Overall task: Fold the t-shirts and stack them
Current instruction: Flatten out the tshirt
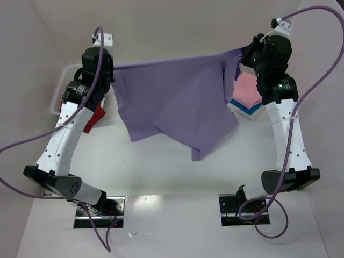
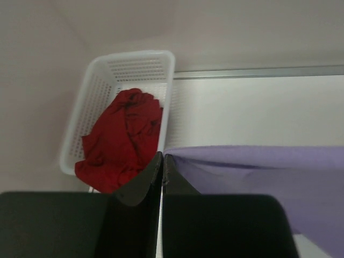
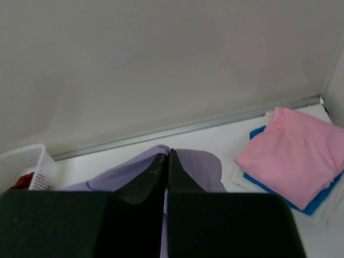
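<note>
Raised closest to the overhead lens, the left claw [image 1: 110, 72] and right claw [image 1: 243, 56] each pinch one top corner of the purple t-shirt [image 1: 177, 102], well apart. The top hem is stretched nearly taut between them. The soft matte cloth hangs in a broad sheet with uneven lower edges, and one point droops lowest at the right of centre. Below it the white table [image 1: 161, 172] lies bare toward the near edge, with open room between the two arms. At the far left, a white lattice basket [image 1: 56, 102] is mostly hidden behind the left arm, and a red t-shirt [image 1: 95, 118] shows beside that arm. At the far right a folded pink t-shirt [image 1: 247, 88] lies on a folded blue t-shirt [image 1: 250, 109], a squared stack close beside the right arm.

From the left wrist, the black fingers are pressed together, clamped on the purple cloth's edge, which runs off to the right in a smooth fold. The perforated plastic basket stands against the far wall with the red t-shirt crumpled inside, and bare table stretches to the right of it.

From the right wrist, the fingers meet tip to tip on a bunched purple corner. The pink-over-blue stack sits in the far right corner near the wall, with its edges roughly lined up. The basket's rim shows at the far left.
</note>
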